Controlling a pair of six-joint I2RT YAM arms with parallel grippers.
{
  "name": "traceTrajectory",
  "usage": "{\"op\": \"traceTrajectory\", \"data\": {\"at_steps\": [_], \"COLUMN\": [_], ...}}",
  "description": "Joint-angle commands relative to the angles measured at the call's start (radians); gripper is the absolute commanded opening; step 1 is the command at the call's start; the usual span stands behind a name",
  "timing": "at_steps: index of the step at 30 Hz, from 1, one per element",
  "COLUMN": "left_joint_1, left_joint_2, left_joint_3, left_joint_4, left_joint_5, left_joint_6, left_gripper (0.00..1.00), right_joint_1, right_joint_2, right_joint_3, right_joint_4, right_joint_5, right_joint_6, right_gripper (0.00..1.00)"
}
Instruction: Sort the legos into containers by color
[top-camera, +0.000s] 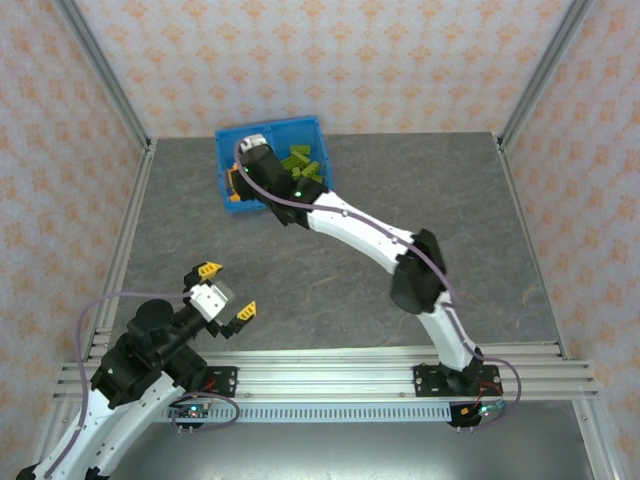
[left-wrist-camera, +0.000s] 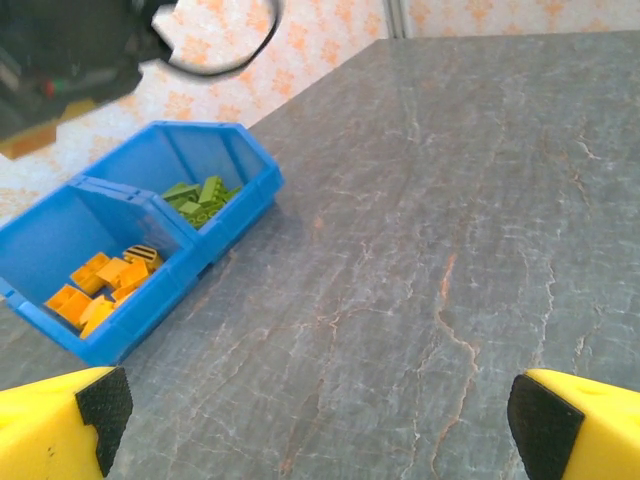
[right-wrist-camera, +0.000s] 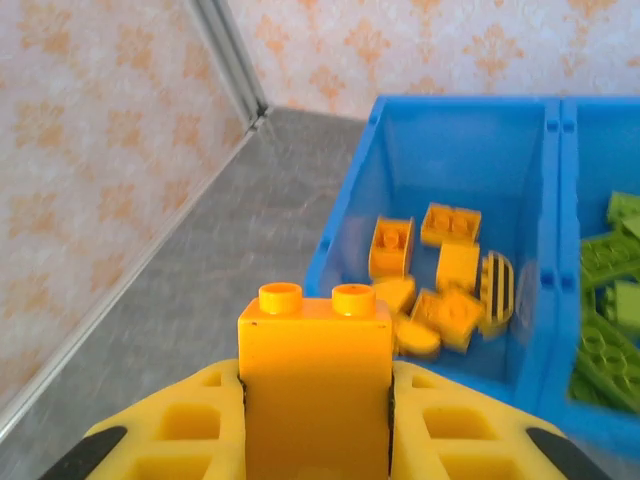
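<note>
My right gripper (right-wrist-camera: 315, 415) is shut on an orange two-stud brick (right-wrist-camera: 314, 370), its yellow fingers (right-wrist-camera: 170, 430) pressed to both sides. It hovers high above the blue bin. The bin's left compartment holds several orange bricks (right-wrist-camera: 440, 275), and the right one holds green bricks (right-wrist-camera: 605, 320) past the divider (right-wrist-camera: 551, 200). In the top view the right gripper (top-camera: 249, 150) is over the bin (top-camera: 232, 200), beside the green bricks (top-camera: 300, 162). My left gripper (top-camera: 226, 291) stands open and empty near its base, far from the bin (left-wrist-camera: 130, 330).
The left wrist view looks over bare grey table (left-wrist-camera: 420, 250) toward the orange bricks (left-wrist-camera: 100, 285) and green bricks (left-wrist-camera: 200, 200). A striped yellow-black piece (right-wrist-camera: 496, 290) lies among the orange ones. Aluminium frame posts (top-camera: 100, 70) and patterned walls enclose the table.
</note>
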Motion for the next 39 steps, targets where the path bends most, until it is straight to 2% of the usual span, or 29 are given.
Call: {"op": "traceTrajectory", "data": {"at_steps": [1, 3, 5, 10, 13, 19, 20, 21, 24, 26, 28, 30, 33, 35, 39], "left_joint_1": [0.004, 0.005, 0.007, 0.02, 0.027, 0.042, 0.044, 0.046, 0.06, 0.07, 0.074, 0.074, 0.074, 0.073, 0.074], "left_joint_2": [-0.024, -0.021, -0.019, 0.01, 0.062, 0.111, 0.11, 0.108, 0.108, 0.108, 0.11, 0.123, 0.215, 0.324, 0.473], "left_joint_3": [-0.014, -0.016, -0.016, -0.03, -0.018, -0.008, -0.01, -0.011, -0.015, -0.017, -0.021, -0.031, 0.001, 0.06, 0.113], "left_joint_4": [0.041, 0.034, 0.026, 0.027, 0.023, 0.016, 0.019, 0.021, 0.035, 0.057, 0.123, 0.248, 0.317, 0.241, 0.206], "left_joint_5": [-0.02, -0.009, 0.003, 0.115, 0.171, 0.203, 0.203, 0.2, 0.178, 0.158, 0.091, -0.016, -0.301, -0.471, -0.618], "left_joint_6": [-0.026, -0.02, -0.012, 0.036, 0.048, 0.057, 0.057, 0.055, 0.039, 0.009, -0.087, -0.268, -0.612, -0.775, -0.847], "left_gripper": [1.0, 1.0, 1.0, 1.0, 1.0, 1.0, 1.0, 1.0, 1.0, 1.0, 1.0, 1.0, 1.0, 1.0, 1.0], "right_joint_1": [-0.024, -0.04, -0.053, -0.065, -0.067, -0.098, -0.102, -0.104, -0.105, -0.105, -0.105, -0.105, -0.105, -0.106, -0.105], "right_joint_2": [0.209, 0.337, 0.417, 0.499, 0.6, 0.596, 0.594, 0.584, 0.525, 0.466, 0.398, 0.32, 0.143, -0.025, -0.4], "right_joint_3": [0.258, 0.433, 0.524, 0.488, 0.629, 0.601, 0.609, 0.615, 0.602, 0.575, 0.544, 0.504, 0.353, 0.137, -0.401], "right_joint_4": [-0.124, -0.145, -0.121, 0.128, 0.15, 0.287, 0.287, 0.284, 0.262, 0.227, 0.178, 0.108, 0.018, 0.041, 0.224], "right_joint_5": [0.01, -0.017, -0.032, -0.087, -0.079, -0.026, -0.027, -0.035, -0.063, -0.094, -0.116, -0.13, -0.129, -0.126, -0.078], "right_joint_6": [-0.027, -0.036, -0.03, -0.052, -0.065, -0.012, -0.011, -0.017, -0.025, -0.017, -0.007, -0.008, -0.023, -0.041, -0.097], "right_gripper": [0.26, 0.27, 0.27, 0.27, 0.26, 0.23, 0.25, 0.32, 0.59, 0.66, 0.68, 0.71, 0.73, 0.75, 0.82]}}
